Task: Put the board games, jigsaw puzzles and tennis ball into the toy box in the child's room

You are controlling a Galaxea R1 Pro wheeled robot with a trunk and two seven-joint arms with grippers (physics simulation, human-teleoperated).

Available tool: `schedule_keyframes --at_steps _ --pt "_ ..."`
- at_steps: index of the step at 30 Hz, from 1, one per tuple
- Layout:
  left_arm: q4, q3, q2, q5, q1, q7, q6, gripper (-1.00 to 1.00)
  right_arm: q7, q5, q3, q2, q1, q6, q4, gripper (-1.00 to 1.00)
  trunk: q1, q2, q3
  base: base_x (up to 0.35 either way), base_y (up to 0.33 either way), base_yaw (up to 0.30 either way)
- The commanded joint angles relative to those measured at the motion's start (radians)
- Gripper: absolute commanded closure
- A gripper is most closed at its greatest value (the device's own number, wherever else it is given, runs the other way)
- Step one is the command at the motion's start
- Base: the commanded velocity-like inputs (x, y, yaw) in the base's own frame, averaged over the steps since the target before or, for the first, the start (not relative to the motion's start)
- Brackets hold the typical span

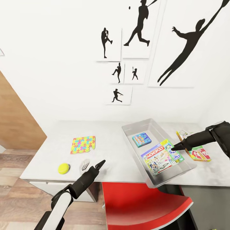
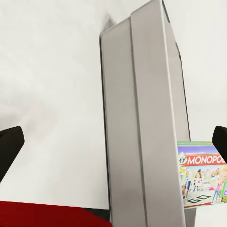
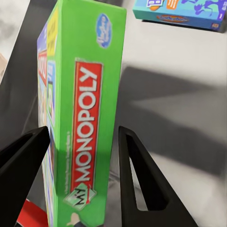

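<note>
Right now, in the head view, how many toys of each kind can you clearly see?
Board games: 3 (Monopoly, blue game, Skip-Bo)
Jigsaw puzzles: 1
Tennis balls: 1
Total: 5

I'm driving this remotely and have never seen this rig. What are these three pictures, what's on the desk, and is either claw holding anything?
You are steering a two-armed wheeled robot in a simulated child's room. The big picture comes from its head, looking down on a grey table. The other two come from cameras on each wrist, looking along the fingers.

On the table: a puzzle, a tennis ball, a small pale object I cannot identify, and the toy box. Inside the box lies a blue game, with the Monopoly box held above it. A third game lies on the table to the right of the box.

The right gripper holds the Monopoly box by its green edge. The left gripper hovers open, holding nothing.
</note>
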Motion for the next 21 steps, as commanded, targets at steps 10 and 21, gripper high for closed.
schedule_keyframes --at_steps 10,21 --pt "0.0 0.001 0.0 0.006 -0.001 0.0 0.005 -1.0 0.009 0.006 0.001 -0.003 -0.002 0.011 -0.001 1.0 0.001 -0.002 -0.002 0.0 0.0 0.0" --pt "0.001 0.001 0.0 0.006 -0.001 0.0 0.005 -1.0 0.011 0.006 0.0 -0.018 -0.002 0.038 -0.001 1.0 0.001 -0.002 -0.002 0.0 0.0 0.0"
